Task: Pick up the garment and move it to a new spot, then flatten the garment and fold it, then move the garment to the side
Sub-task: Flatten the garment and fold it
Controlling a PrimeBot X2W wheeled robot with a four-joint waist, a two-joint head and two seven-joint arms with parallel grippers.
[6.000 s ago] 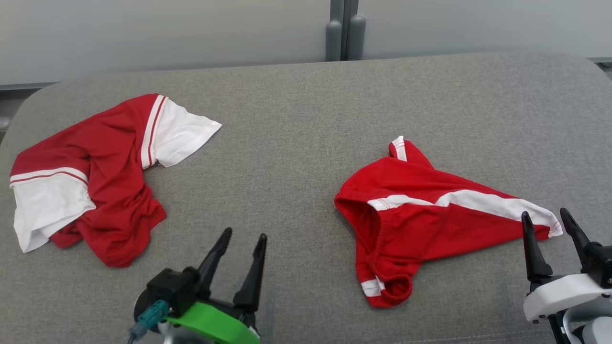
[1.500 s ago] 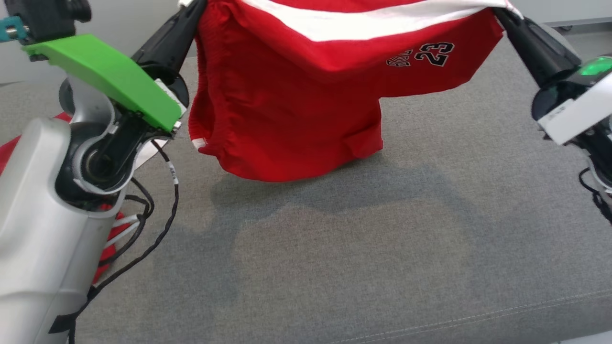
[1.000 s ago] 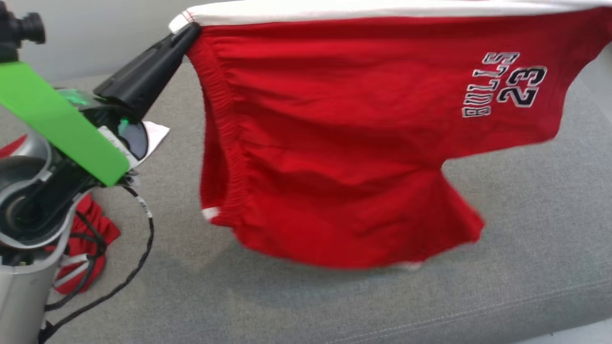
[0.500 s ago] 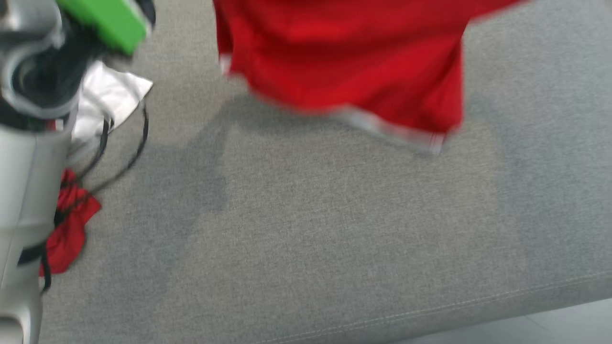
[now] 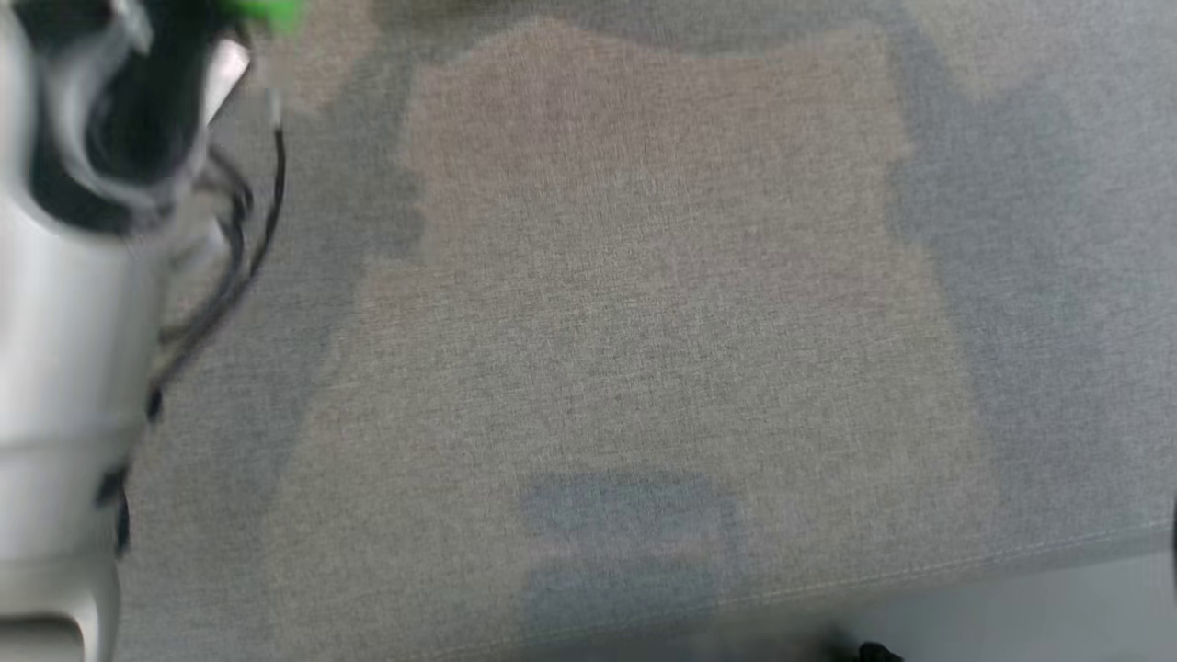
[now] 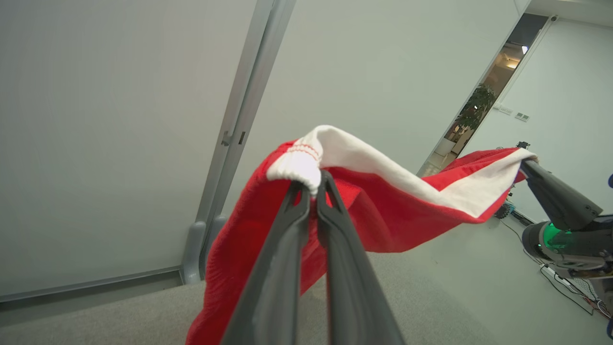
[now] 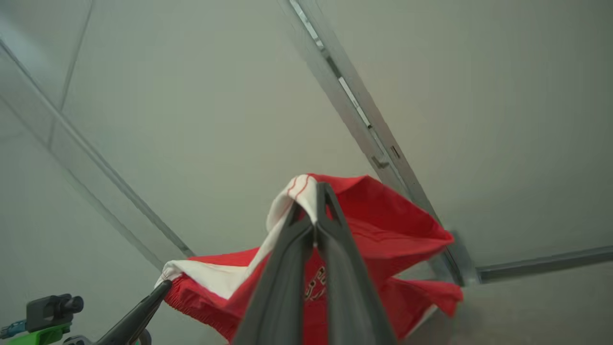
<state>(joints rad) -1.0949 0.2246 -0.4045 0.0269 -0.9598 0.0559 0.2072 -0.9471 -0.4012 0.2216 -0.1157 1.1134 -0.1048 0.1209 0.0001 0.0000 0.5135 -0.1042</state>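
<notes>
The left claw [image 6: 313, 184] is pressed together on a bunched white corner of the red fabric garment with a white band [image 6: 383, 211], with the cloth pinched right at its tips. The right claw [image 7: 313, 201] is closed tight on the opposite white-edged corner, and a small fold rises just above its tips.

The white band runs from one claw across to the other. The garment's long axis therefore lies claw to claw, roughly level, sagging a little midway. The red body drops away beneath both sets of tips, so the banded edge points up and the loose hems point down.

The garment hangs in the air between the claws, above the grey woven surface [image 5: 644, 322], which lies well below them. On that surface the blurred head view shows a broad soft shadow beside the pale forearm [image 5: 55, 322]. Whether the lowest hem touches the surface cannot be told.

Holding two far corners apart probably lets the cloth's own weight pull it open. It could then be laid down at the new spot already spread, with less smoothing needed before the fold.
</notes>
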